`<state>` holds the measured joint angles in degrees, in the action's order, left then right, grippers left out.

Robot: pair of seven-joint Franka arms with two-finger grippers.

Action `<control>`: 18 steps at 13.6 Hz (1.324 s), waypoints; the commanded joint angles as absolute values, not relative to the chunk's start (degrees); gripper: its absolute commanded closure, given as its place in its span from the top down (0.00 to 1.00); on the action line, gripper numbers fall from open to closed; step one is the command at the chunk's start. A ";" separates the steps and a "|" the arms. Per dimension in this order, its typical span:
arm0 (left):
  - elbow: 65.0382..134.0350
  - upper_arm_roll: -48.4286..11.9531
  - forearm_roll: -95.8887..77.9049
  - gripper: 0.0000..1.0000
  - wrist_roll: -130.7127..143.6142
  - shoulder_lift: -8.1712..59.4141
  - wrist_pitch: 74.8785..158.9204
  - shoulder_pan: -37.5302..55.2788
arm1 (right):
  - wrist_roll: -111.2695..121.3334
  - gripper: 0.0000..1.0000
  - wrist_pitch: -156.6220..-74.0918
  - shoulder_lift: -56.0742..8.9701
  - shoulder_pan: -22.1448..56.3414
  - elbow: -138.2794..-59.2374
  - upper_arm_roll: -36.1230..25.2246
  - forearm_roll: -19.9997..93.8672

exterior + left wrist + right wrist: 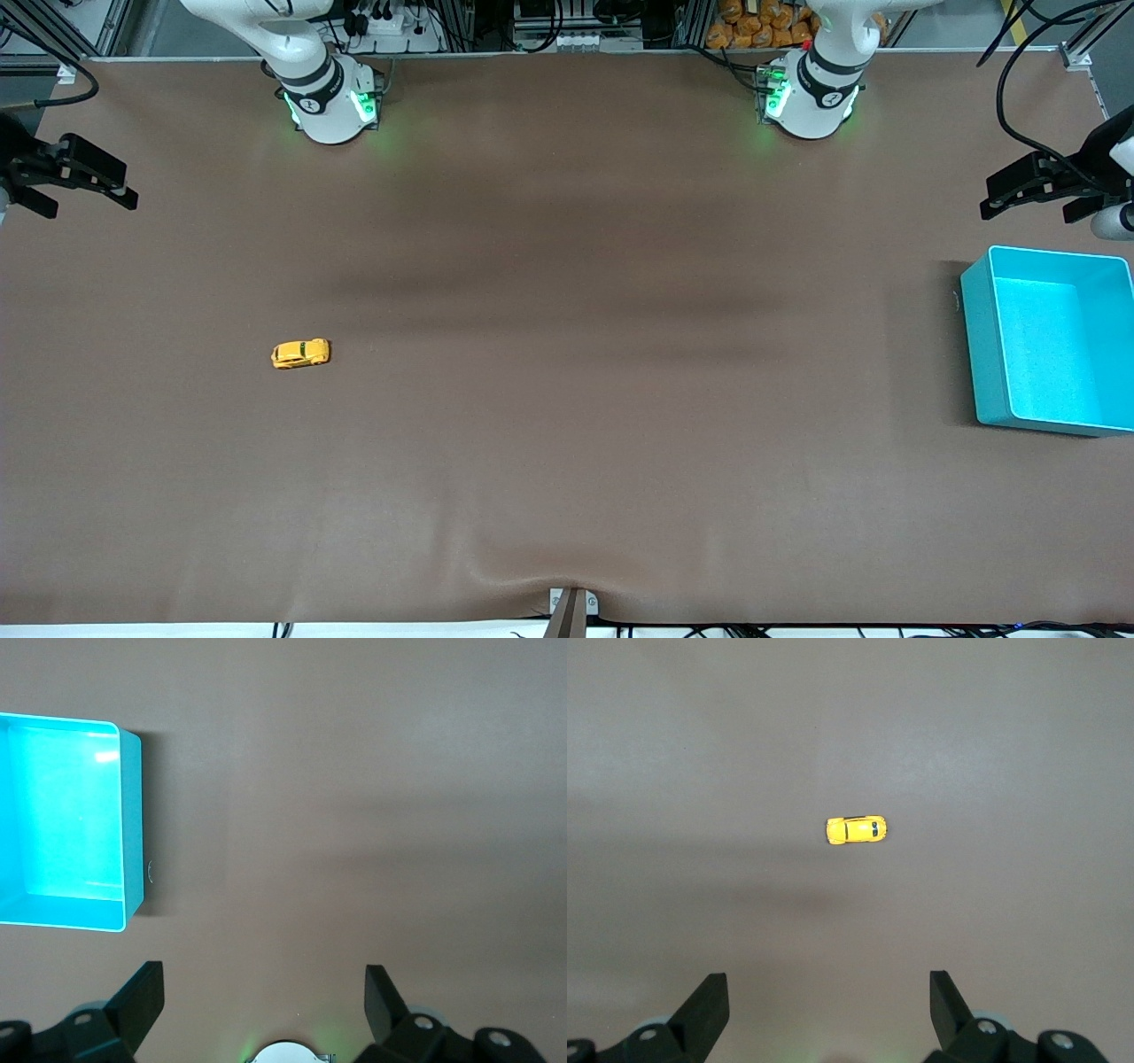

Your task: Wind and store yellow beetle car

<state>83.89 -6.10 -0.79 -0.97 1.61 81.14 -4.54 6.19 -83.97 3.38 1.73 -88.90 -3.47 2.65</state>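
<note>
The yellow beetle car (300, 354) sits on its wheels on the brown table, toward the right arm's end. It also shows in the right wrist view (856, 829), well clear of the fingers. My right gripper (89, 206) is open and empty, held up over the table's edge at that end; the right wrist view shows it too (828, 978). My left gripper (1028, 213) is open and empty, held up over the left arm's end of the table, beside the teal bin (974, 346). In the left wrist view (263, 973) it hangs over bare table.
The teal bin (131, 833) is empty and stands at the left arm's end of the table. The brown mat (567, 399) has a small wrinkle at the edge nearest the front camera. The arm bases stand along the edge farthest from the front camera.
</note>
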 commanded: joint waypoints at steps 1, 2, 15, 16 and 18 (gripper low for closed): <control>83.41 -6.15 1.22 1.00 -0.79 1.32 80.33 -3.26 | 6.86 1.00 -84.46 4.75 3.42 -90.35 -4.66 1.76; 83.41 -6.15 1.75 1.00 -0.88 1.41 80.51 -3.25 | 6.86 1.00 -84.46 4.75 3.60 -90.35 -5.09 1.76; 83.58 -6.24 1.32 1.00 -0.35 1.41 80.68 -3.25 | 17.27 1.00 -85.60 -1.83 3.17 -90.79 -5.27 1.76; 83.67 -6.15 1.41 1.00 -0.35 1.41 80.68 -3.34 | 22.36 1.00 -86.21 -3.15 2.99 -90.88 -5.27 1.76; 83.67 -6.15 1.49 1.00 -0.35 1.41 80.68 -3.34 | 30.20 1.00 -88.84 -4.48 2.47 -93.41 -5.27 1.76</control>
